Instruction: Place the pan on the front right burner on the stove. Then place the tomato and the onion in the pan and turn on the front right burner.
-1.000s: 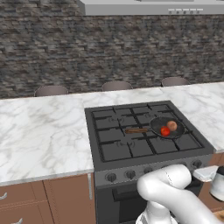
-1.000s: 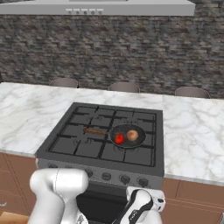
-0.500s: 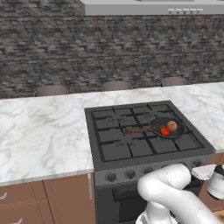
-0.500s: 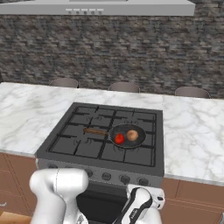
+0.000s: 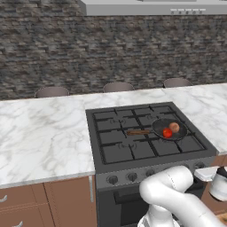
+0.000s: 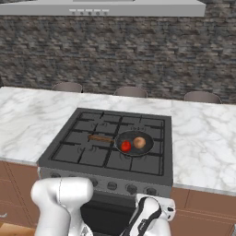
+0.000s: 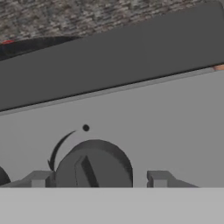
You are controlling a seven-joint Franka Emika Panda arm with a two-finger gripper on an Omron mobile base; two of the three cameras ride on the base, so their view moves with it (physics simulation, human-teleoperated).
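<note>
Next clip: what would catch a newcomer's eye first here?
The bright red tomato beside the brownish onion in the black pan, on the stove's front right grate. Up close in the hand view, a round dark knob on the grey front panel sits between the two fingers, which stand apart either side of it.

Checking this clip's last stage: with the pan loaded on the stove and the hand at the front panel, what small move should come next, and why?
Probably close the gripper on the knob and then turn it. The tomato and onion already lie in the pan on the front right burner, and in the hand view the fingertips flank the knob with a clear gap only on the right side, not yet gripping.
</note>
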